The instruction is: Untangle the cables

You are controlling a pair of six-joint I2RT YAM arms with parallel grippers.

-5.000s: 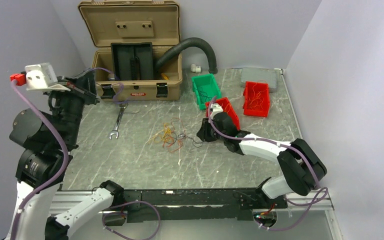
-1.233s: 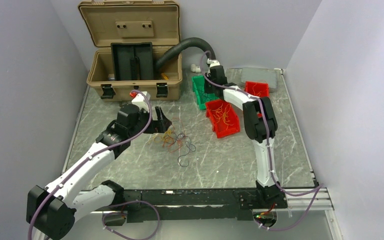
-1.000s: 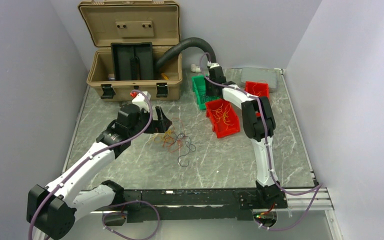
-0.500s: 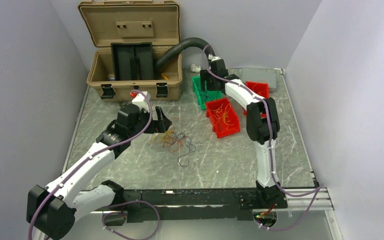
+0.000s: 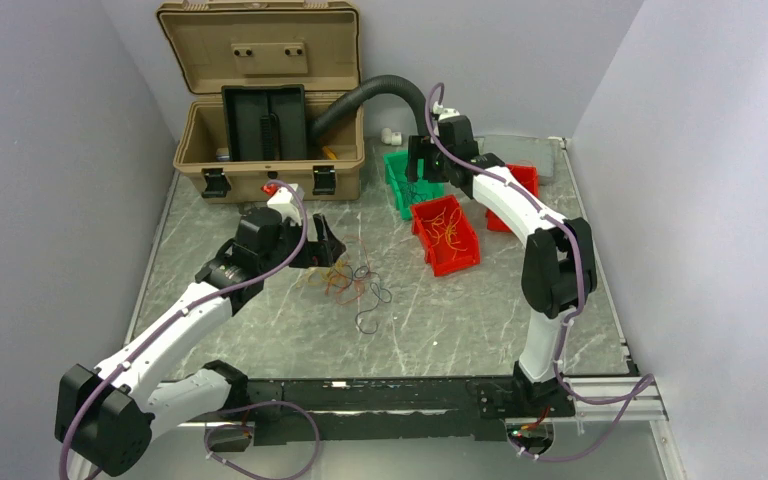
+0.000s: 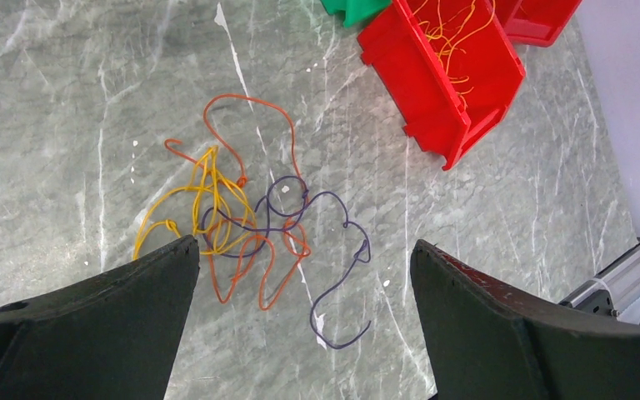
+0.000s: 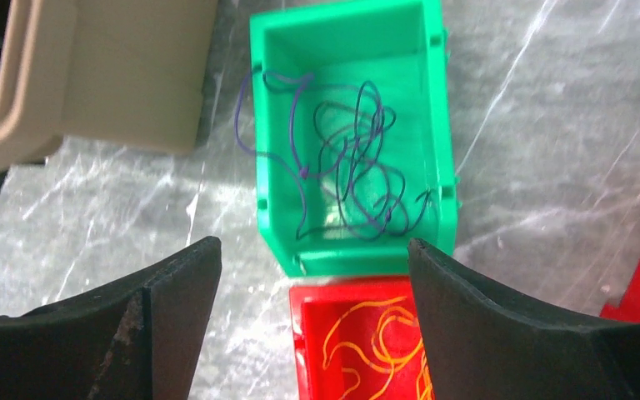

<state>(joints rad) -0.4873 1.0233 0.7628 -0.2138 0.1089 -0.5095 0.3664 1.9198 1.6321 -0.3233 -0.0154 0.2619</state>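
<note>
Cables (image 6: 250,227), orange, yellow and dark, lie tangled in the middle of the counter (image 5: 460,320) beneath the left jaws, spread wide and empty. Right jaws, released too, hang over the green bin (image 7: 333,42) near the far edge

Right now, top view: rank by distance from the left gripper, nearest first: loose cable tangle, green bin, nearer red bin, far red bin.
1. Cable tangle: on the table, just ahead of the left gripper.
2-3. Green bin and nearer red bin: both off to the right, too close to call.
4. Far red bin: back right, clearly farthest.
</note>
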